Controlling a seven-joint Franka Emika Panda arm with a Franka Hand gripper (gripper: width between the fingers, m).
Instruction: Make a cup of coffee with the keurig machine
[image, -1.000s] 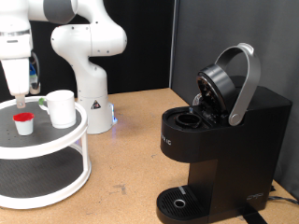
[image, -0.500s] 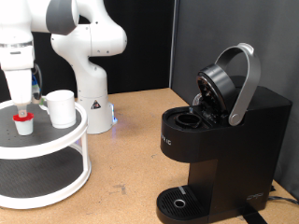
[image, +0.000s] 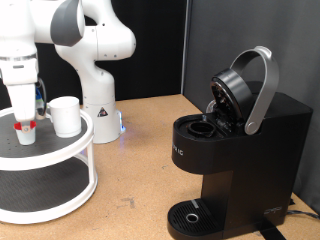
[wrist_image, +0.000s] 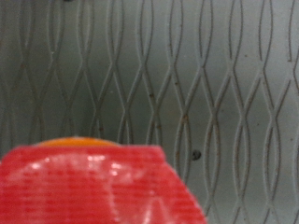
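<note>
Brown board formed the counter, and a black panel closed off the room behind it. At nine o'clock in the exterior view a white two-tier round stand was set on the counter, its grey top patterned with wavy lines. On that top tier the cup was placed upright, just beside a small red-topped pod lying towards eight o'clock from it. The white arm's base was seen behind the stand, at about eleven o'clock. The gripper was lowered directly over the pod, close to its red top; whether its fingers were open or closed on anything could not be told. The red foil was seen filling the lower part of the wrist view, blurred by nearness. The keurig machine was stood at four o'clock, well apart from the stand, its head raised and its pod chamber exposed, with the round drip tray bare below.
</note>
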